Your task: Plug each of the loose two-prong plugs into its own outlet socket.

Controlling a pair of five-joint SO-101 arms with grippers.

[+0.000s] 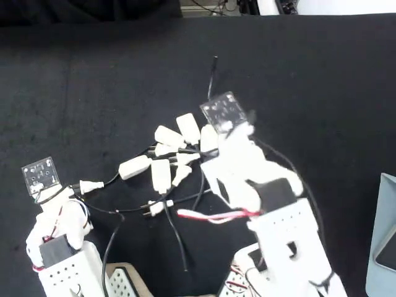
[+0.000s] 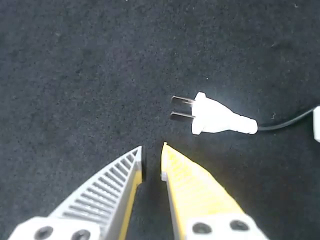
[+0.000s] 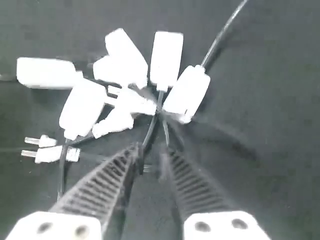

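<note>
Several white outlet sockets (image 1: 166, 135) on black cords lie bunched at the table's middle, with white two-prong plugs (image 1: 159, 207) among them. One loose plug (image 1: 93, 185) lies apart at the left, just off my left arm (image 1: 59, 223). In the left wrist view this plug (image 2: 215, 117) rests flat a little ahead and to one side of my left gripper (image 2: 151, 149). Its fingers stand barely apart and hold nothing. My right gripper (image 3: 152, 152) hovers beside the socket cluster (image 3: 166, 60), fingers slightly apart over a black cord (image 3: 150, 132). Two loose plugs (image 3: 47, 150) lie off to its side.
Black cords (image 1: 179, 241) trail from the cluster toward the front edge and the back. A grey-blue box (image 1: 383, 235) stands at the right edge. A white perforated base (image 1: 117, 281) sits at the front between the arms. Bare black cloth (image 1: 93, 80) spreads behind.
</note>
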